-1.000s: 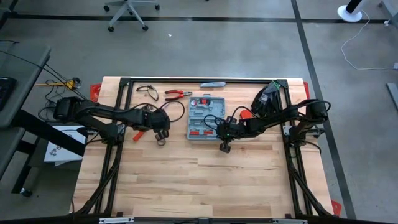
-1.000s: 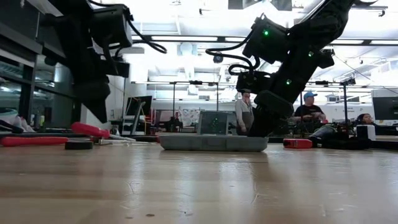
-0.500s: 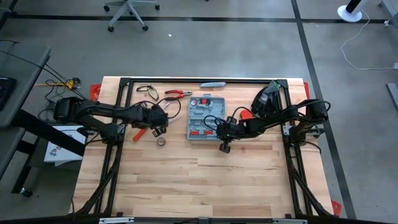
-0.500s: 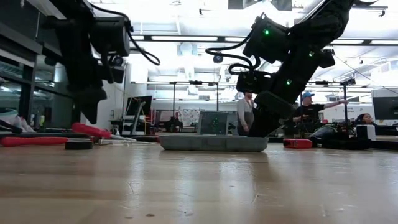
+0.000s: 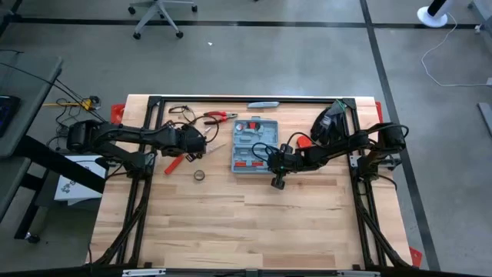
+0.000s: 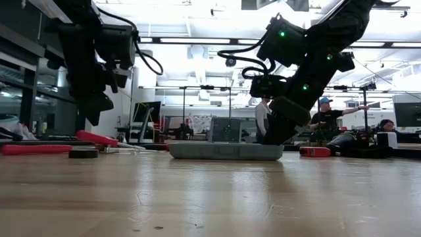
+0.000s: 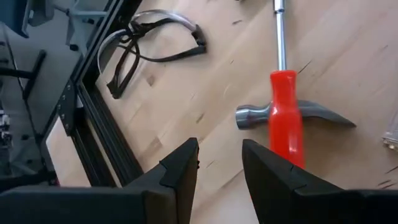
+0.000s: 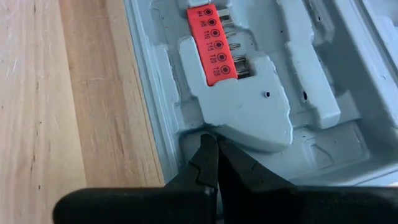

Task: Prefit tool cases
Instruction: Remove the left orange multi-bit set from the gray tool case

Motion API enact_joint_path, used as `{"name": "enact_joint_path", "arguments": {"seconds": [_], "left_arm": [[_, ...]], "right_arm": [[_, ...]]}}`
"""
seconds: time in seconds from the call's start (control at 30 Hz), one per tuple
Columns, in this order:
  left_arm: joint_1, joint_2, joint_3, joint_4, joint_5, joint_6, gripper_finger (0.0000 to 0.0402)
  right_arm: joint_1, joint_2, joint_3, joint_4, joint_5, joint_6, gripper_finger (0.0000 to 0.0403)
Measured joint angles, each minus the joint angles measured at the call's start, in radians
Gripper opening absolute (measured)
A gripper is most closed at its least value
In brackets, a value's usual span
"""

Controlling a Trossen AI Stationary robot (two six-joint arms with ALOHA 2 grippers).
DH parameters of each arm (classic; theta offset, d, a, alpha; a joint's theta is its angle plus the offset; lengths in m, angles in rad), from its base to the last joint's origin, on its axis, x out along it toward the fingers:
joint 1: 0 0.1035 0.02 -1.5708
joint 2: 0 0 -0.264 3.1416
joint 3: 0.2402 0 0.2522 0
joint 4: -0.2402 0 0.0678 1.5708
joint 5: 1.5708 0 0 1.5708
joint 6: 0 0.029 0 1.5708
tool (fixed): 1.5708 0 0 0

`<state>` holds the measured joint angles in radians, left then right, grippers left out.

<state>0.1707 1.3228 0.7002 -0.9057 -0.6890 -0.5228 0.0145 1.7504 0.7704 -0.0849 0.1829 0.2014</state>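
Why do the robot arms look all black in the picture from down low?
In the low view, bright ceiling lights and the lit room sit behind the arms, so the left gripper and the right arm show as dark shapes. In the high view, light falls evenly on the table, and the tool case shows plainly.

A: Look at twelve o'clock: your tool case (image 5: 254,145) is grey-blue, and its moulded inside (image 8: 298,93) is a paler grey-blue

B: And the orange-red bit holder (image 8: 214,43) in it carries dark lettering and dark round sockets

A: At nine o'clock you have a hammer (image 7: 287,115) with a bright red handle and a steel-grey head

B: Your table (image 5: 231,215) is pale wood with streaky grain, and both grippers' fingers (image 7: 180,171) are black
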Motion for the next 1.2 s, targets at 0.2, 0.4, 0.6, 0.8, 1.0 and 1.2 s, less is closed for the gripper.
{"name": "enact_joint_path", "arguments": {"seconds": [0.2, 0.4, 0.6, 0.8, 1.0, 1.2], "left_arm": [[0.000, 0.000, 0.000, 0.128, 0.060, 0.044, 0.0117], [-0.001, 0.001, 0.000, 0.442, 0.175, 0.179, 0.0117], [-0.001, 0.001, 0.000, 0.693, 0.239, 0.281, 0.0117], [-0.001, 0.037, 0.001, 0.797, 0.243, 0.299, 0.0117], [-0.003, 0.172, 0.001, 0.855, 0.344, 0.290, 0.0117], [-0.009, 0.352, 0.014, 0.976, 0.509, 0.360, 0.0117]], "right_arm": [[-0.001, 0.000, 0.000, 0.018, 0.008, -0.011, 0.0000], [-0.002, 0.000, -0.001, 0.046, 0.012, -0.011, 0.0000], [-0.002, 0.000, -0.003, 0.124, 0.015, -0.046, 0.0000], [-0.002, -0.002, -0.005, 0.164, 0.007, -0.060, 0.0000], [-0.002, -0.002, -0.004, 0.171, 0.007, -0.056, 0.0000], [-0.001, -0.004, -0.003, 0.160, -0.002, -0.052, 0.0000]]}}
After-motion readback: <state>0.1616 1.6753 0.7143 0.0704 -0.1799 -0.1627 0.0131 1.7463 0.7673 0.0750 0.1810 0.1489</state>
